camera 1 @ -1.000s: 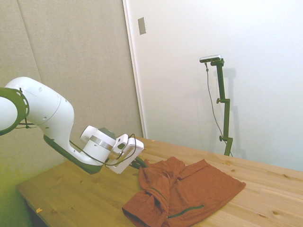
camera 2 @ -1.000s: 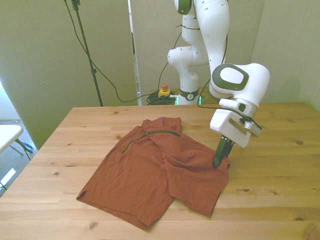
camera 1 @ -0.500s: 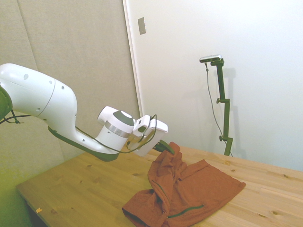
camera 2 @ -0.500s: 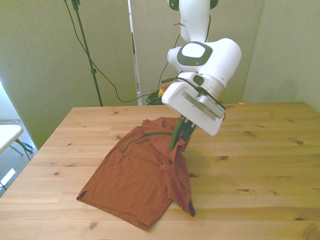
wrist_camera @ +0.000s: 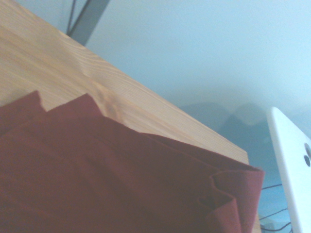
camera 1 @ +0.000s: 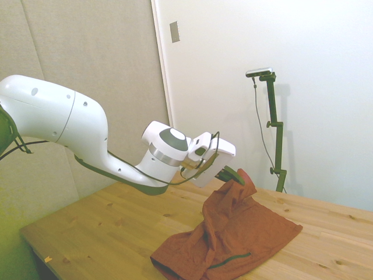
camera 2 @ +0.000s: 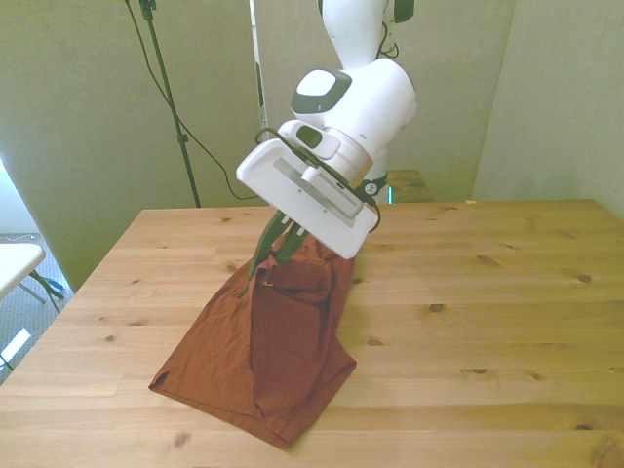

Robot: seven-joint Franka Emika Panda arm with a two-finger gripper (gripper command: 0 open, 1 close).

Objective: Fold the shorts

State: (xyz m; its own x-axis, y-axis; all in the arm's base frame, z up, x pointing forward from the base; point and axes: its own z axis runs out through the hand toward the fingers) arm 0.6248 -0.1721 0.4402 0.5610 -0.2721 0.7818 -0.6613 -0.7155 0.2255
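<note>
Hand (camera 2: 268,255) pinched shut on one edge of the shorts (camera 2: 263,351), lifted clear of the worktop (camera 2: 487,322) so that half can swing over the other. Beyond the hand, remaining cloth draped down, lower hem resting flat on the worktop.

A wooden desk (camera 2: 507,292) stands in a bright room. Behind it are a grey wall (camera 1: 87,58) and a white wall (camera 1: 326,87).
</note>
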